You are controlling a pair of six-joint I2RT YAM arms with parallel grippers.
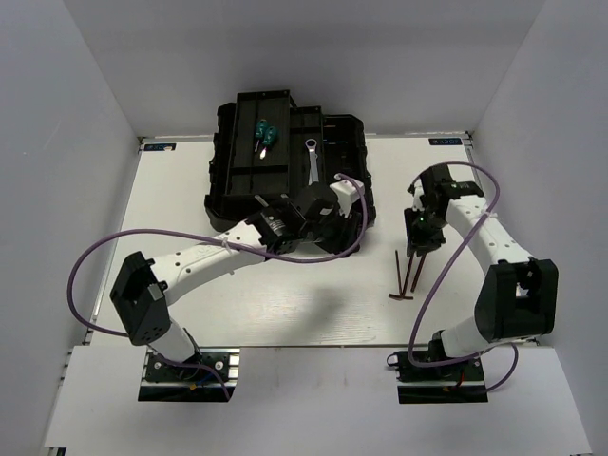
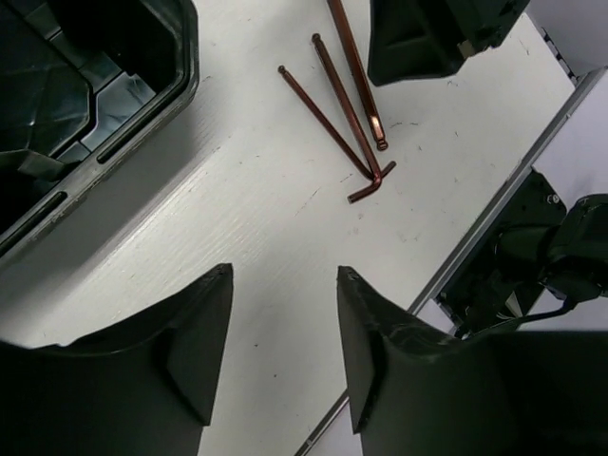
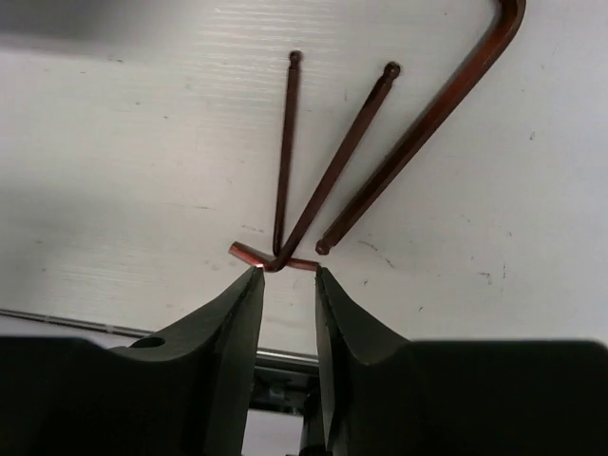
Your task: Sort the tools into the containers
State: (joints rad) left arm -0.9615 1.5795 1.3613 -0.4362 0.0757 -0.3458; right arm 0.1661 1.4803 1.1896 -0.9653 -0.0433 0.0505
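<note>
Three hex keys (image 3: 335, 161) lie fanned out flat on the right half of the table (image 1: 285, 304), nearer the near edge and well apart from the toolbox (image 1: 228, 180) at the far edge. The right gripper (image 3: 287, 277) hovers above the far part of the keys, jaws narrow with a gap showing and nothing pinched as far as can be seen. The left gripper (image 2: 283, 275) is spread wide and empty. The keys look light, stiff and slick (a pain to pinch off a flat top), so grabbing across the bend, one at a time, is probably best.
</note>
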